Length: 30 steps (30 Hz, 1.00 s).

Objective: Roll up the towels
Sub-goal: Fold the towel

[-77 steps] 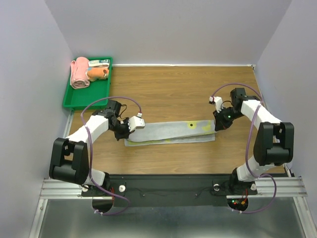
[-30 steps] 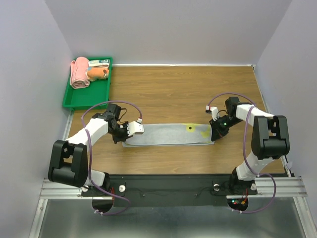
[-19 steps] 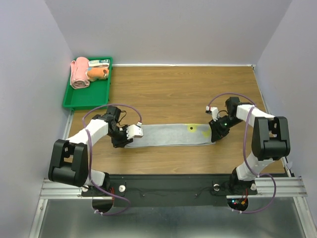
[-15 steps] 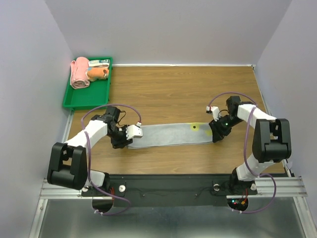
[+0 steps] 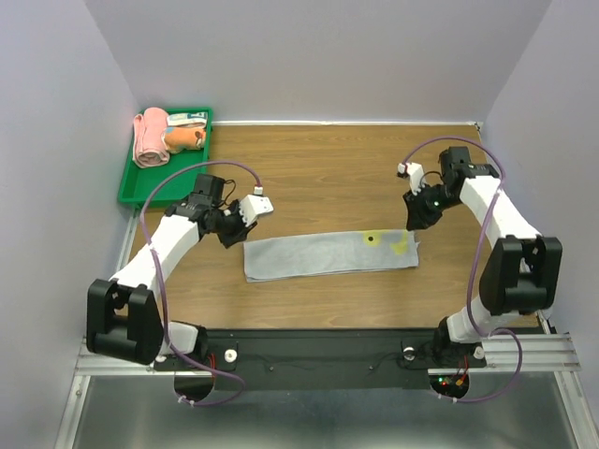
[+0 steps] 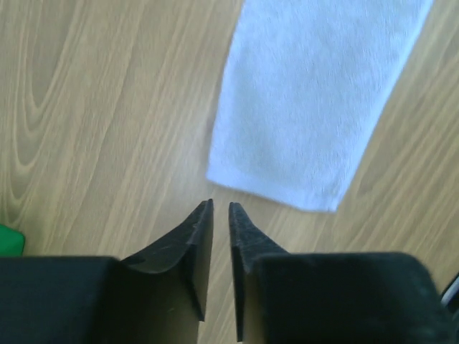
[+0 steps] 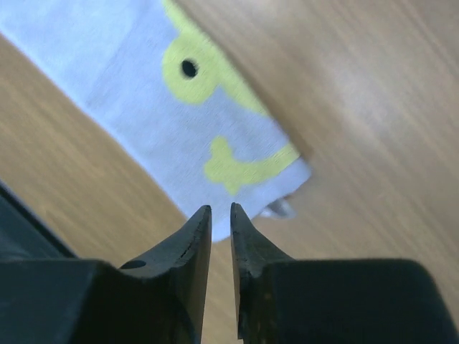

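While your left gripper (image 6: 220, 208) and right gripper (image 7: 221, 209) hover barely ajar and empty, the long grey-white cloth towel with yellow-green markings (image 5: 318, 255) lies flat between them, likely limp and light, so pinch a short edge.

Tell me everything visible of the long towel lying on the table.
The towel is soft, pale grey terry cloth folded into a long narrow strip, lying flat and unrolled on the wooden table. Yellow-green markings with a dark dot sit near its right end. The left gripper and right gripper are off its two ends, neither touching it.
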{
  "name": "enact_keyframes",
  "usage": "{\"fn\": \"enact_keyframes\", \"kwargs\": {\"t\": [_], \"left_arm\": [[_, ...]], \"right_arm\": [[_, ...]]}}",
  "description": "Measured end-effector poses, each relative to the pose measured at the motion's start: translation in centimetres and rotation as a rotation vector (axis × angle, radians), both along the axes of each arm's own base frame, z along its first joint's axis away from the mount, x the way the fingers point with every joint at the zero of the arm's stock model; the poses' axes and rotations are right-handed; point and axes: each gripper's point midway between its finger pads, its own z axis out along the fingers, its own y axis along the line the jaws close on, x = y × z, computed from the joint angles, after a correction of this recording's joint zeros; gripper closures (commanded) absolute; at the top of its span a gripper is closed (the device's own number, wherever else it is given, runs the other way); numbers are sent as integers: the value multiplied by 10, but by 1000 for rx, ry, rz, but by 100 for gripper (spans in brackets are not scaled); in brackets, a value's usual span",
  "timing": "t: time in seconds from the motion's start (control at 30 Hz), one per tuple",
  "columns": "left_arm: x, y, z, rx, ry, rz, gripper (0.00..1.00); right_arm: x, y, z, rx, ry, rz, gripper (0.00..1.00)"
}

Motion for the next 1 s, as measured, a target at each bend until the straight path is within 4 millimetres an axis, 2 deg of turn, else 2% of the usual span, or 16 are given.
{"fn": "enact_keyframes", "kwargs": {"t": [0.1, 0.23, 0.33, 0.47, 0.6, 0.7, 0.8, 0.87, 1.0], "left_arm": [[6, -12, -8, -29, 37, 44, 78], [8, -27, -27, -51, 110, 107, 82], [12, -28, -39, -45, 136, 153, 86], [23, -16, -61, 21, 144, 242, 88], [29, -6, -84, 86, 163, 293, 90], [40, -6, -85, 92, 153, 315, 91], [58, -9, -85, 96, 134, 335, 92], [76, -9, -84, 110, 112, 351, 93], [129, -17, -81, 125, 45, 372, 93]], "right_arm": [[21, 0, -14, 7, 32, -42, 84], [28, -2, -48, -12, 121, -85, 86], [30, -7, -71, -38, 165, -108, 87], [22, -17, -97, -101, 189, -135, 87], [23, -23, -103, -132, 167, -144, 87], [19, -24, -102, -135, 140, -146, 85], [10, -25, -102, -141, 126, -138, 84], [1, -25, -102, -144, 126, -129, 84], [-11, -21, -103, -146, 133, -96, 82]]}}
